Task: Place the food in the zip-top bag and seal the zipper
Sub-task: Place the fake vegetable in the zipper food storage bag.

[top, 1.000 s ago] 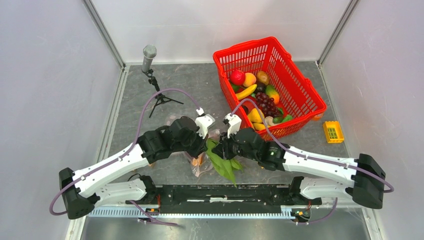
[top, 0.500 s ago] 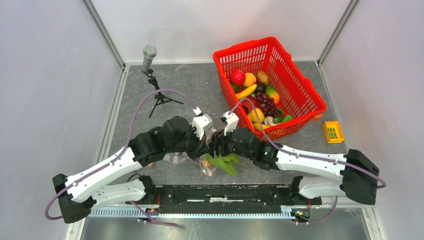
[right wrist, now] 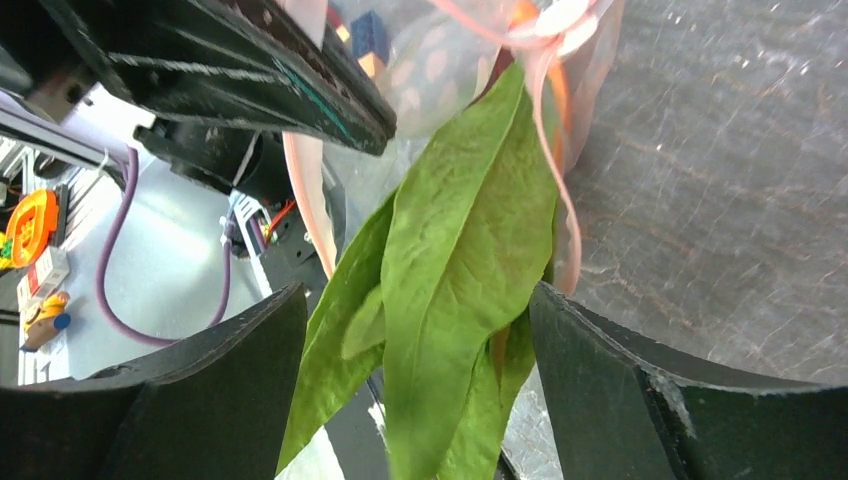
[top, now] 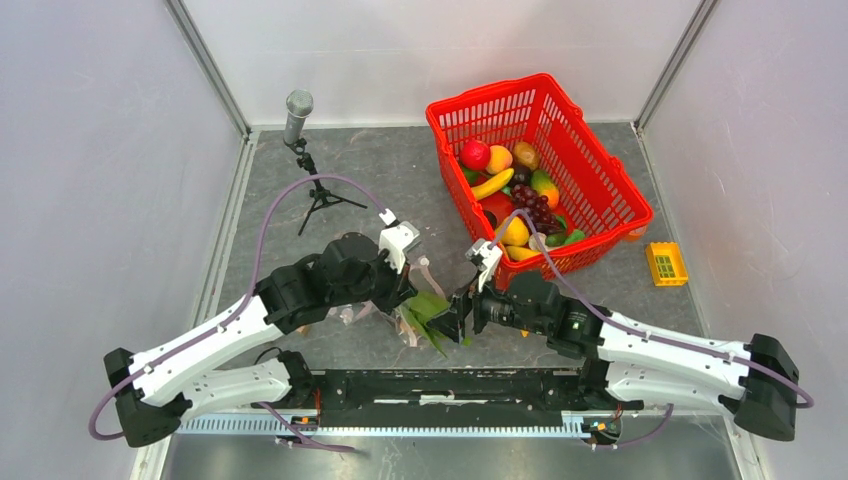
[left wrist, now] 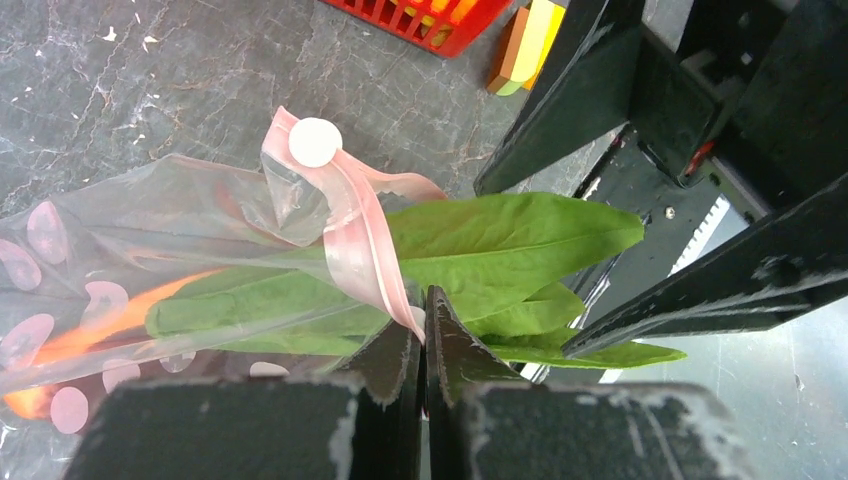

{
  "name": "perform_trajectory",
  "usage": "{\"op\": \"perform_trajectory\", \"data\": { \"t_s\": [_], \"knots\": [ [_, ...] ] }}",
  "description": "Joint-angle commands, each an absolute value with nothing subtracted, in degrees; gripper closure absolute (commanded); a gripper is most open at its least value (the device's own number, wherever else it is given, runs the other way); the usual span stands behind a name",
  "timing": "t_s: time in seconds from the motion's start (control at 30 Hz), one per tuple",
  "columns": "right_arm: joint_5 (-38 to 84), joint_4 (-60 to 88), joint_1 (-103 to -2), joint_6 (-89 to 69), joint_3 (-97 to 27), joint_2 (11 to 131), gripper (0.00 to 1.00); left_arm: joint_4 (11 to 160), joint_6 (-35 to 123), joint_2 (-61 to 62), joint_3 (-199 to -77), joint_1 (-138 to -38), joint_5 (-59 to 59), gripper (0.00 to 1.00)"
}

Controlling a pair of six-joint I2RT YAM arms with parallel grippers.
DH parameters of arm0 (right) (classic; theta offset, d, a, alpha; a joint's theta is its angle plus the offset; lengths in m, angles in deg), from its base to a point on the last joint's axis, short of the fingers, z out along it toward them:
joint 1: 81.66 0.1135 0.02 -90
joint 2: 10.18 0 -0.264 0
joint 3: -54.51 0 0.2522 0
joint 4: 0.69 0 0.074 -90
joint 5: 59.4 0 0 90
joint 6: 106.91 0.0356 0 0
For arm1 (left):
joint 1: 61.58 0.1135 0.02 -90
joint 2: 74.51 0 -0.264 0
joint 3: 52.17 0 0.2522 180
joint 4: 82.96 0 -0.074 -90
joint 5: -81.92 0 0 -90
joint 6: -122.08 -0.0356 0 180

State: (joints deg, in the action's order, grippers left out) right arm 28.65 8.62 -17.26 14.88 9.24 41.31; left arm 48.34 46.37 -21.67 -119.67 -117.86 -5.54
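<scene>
The zip-top bag is clear with pink dots and hangs between the arms. My left gripper is shut on its pale-pink zipper at the mouth edge. A toy carrot lies in the bag: its orange body is inside and another vegetable's green leaves stick out of the mouth. My right gripper is open, its fingers on either side of the leaves without touching them. From above, the leaves lie between the left gripper and right gripper.
A red mesh basket at the back right holds several more toy fruits and vegetables. A yellow block lies to its right. A microphone on a small tripod stands at the back left. The black rail runs along the near edge.
My right gripper has opened and let go of the leaves, and that arm has drawn back to the right. The left gripper stays shut on the bag's edge.
</scene>
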Motion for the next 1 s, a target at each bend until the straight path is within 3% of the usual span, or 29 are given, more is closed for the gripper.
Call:
{"op": "perform_trajectory", "data": {
  "t_s": [0.0,0.2,0.4,0.47,0.77,0.97],
  "knots": [
    [24.0,5.2,-16.2,16.5,10.0,44.0,0.15,53.0,48.0,-21.1,-120.1,-117.7,-6.1,0.98],
    [28.3,10.9,-13.3,12.9,3.9,53.4,0.21,53.0,48.2,-21.6,-119.7,-117.7,-5.8,0.98],
    [31.3,10.9,-12.4,13.2,3.2,55.7,0.73,53.0,47.9,-22.0,-119.5,-117.7,-5.6,0.98],
    [33.5,11.6,-12.4,13.2,3.0,54.7,0.82,53.0,48.0,-22.1,-119.3,-117.7,-5.7,0.98],
    [34.6,-4.1,-12.4,12.4,9.3,44.7,0.96,52.9,47.6,-20.3,-119.8,-117.7,-4.1,0.98],
    [31.2,-5.1,-12.4,6.9,7.2,50.7,0.96,54.8,48.1,-20.5,-120.7,-117.7,0.9,0.98]
  ]
}}
